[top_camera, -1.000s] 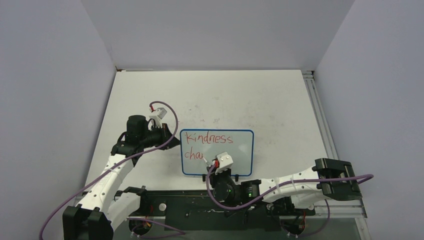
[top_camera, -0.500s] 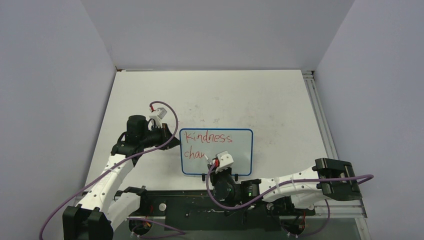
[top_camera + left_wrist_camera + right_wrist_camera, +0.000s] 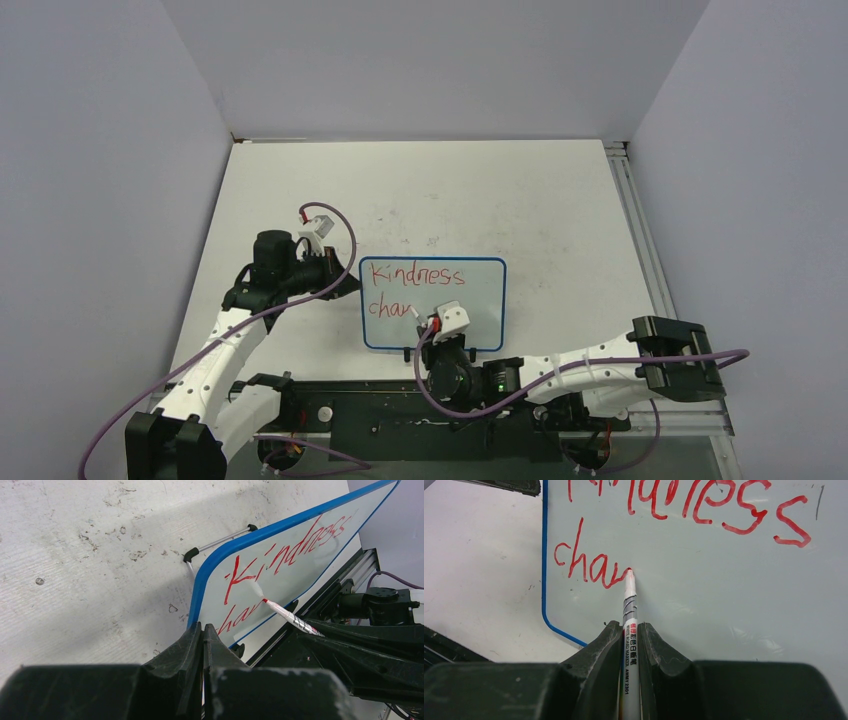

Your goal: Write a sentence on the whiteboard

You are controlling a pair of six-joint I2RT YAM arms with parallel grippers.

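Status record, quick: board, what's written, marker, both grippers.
board: whiteboard, blue frame, between the two arms
text: red; "Kindness" on the top line, "cha" plus a partial stroke below
marker: marker, tip at the end of the last red stroke
right gripper: right gripper shut on the marker
left gripper: left gripper shut, holding nothing, tips by the board's left frame edge; contact unclear

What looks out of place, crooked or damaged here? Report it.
Nothing serious stands out. The whiteboard sits square to the table, its red writing unsmeared, and the marker is held straight in the right hand. Only the table surface looks scuffed and pitted.
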